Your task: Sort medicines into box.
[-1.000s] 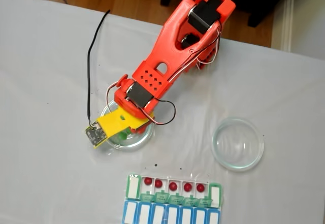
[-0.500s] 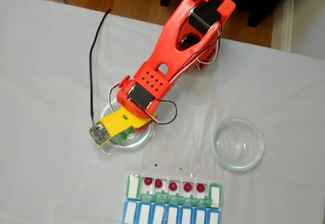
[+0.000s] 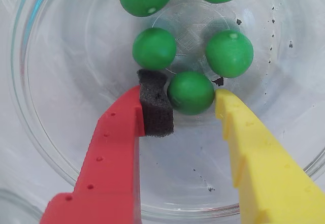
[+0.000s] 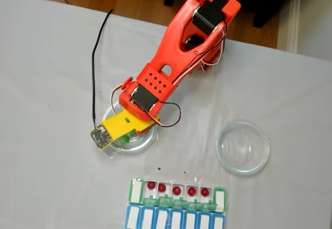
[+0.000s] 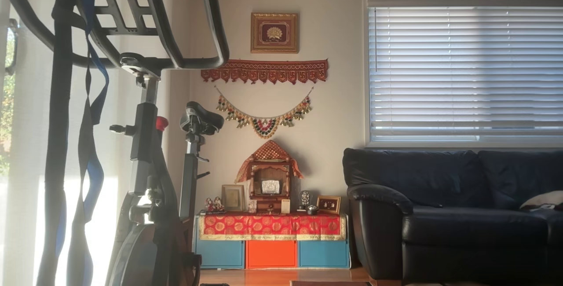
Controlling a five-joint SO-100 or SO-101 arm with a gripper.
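Several green medicines lie in a clear glass dish (image 3: 45,132). In the wrist view my gripper (image 3: 189,89) is shut on the nearest green pill (image 3: 191,92). The black foam pad (image 3: 156,107) on the red finger presses its left side and the yellow fingertip (image 3: 224,99) touches its right side. That pill still rests on the dish floor. In the fixed view the orange arm (image 4: 171,68) reaches down into this dish (image 4: 149,138) and hides the fingertips. The box (image 4: 220,199) lies at the front edge, with several dark red pills (image 4: 176,190) in its open white compartments.
A second clear glass dish (image 4: 243,147) stands to the right of the arm with nothing in it. A black cable (image 4: 94,73) runs from the wrist camera board (image 4: 97,137) to the table's back edge. A grey cloth (image 4: 46,177) covers the table.
Over the last second the arm's wrist shifted slightly to the right. It has held still over the last half second.
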